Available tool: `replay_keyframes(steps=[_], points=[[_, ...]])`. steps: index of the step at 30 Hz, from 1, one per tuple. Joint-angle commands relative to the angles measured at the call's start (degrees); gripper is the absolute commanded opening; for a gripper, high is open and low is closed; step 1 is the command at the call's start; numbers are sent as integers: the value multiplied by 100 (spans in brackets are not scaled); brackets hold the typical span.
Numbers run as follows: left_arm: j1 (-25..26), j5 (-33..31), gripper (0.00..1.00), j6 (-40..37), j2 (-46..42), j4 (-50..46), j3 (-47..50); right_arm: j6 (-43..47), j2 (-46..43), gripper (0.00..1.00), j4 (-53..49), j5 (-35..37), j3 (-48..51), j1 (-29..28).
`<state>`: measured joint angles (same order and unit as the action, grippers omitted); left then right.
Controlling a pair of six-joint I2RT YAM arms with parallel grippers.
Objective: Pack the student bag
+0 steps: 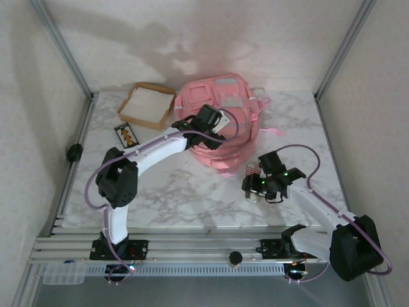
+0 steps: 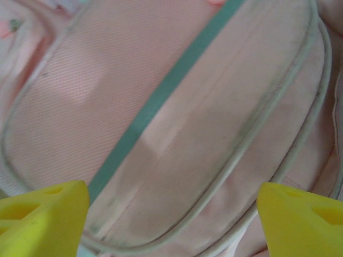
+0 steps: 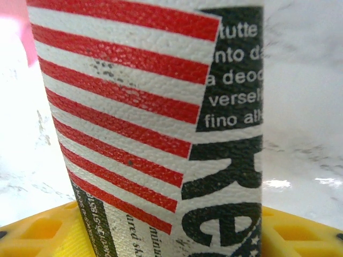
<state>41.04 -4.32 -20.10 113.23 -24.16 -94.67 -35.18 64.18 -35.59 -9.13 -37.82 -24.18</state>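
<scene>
The student bag (image 1: 220, 121), a pink backpack, lies at the back middle of the marble table (image 1: 172, 198). My left gripper (image 1: 214, 121) hovers over its front. In the left wrist view its yellow fingers (image 2: 43, 214) stand wide apart over a pink pocket panel (image 2: 177, 139) with pale piping and a teal stripe, and nothing is between them. My right gripper (image 1: 255, 184) is to the right of the bag near the table's middle. It is shut on a red-and-white striped pack (image 3: 144, 123) with black lettering, which stands between the yellow fingers (image 3: 37, 235).
An open cardboard box (image 1: 150, 105) with white contents sits at the back left beside the bag. A small dark card (image 1: 126, 134) with an orange figure lies in front of it. Metal frame posts line both table sides.
</scene>
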Motion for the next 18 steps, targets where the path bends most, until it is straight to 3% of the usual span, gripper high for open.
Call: replay_keyframes(steps=[1, 7, 18], points=[[133, -446, 82, -565, 256, -155, -229, 387, -36, 55, -158, -376, -292, 249], [117, -843, 81, -831, 690, -65, -712, 498, 22, 53, -10, -716, -322, 619], [-61, -753, 62, -927, 1084, -360, -1554, 643, 25, 51, 17, -887, -401, 906]])
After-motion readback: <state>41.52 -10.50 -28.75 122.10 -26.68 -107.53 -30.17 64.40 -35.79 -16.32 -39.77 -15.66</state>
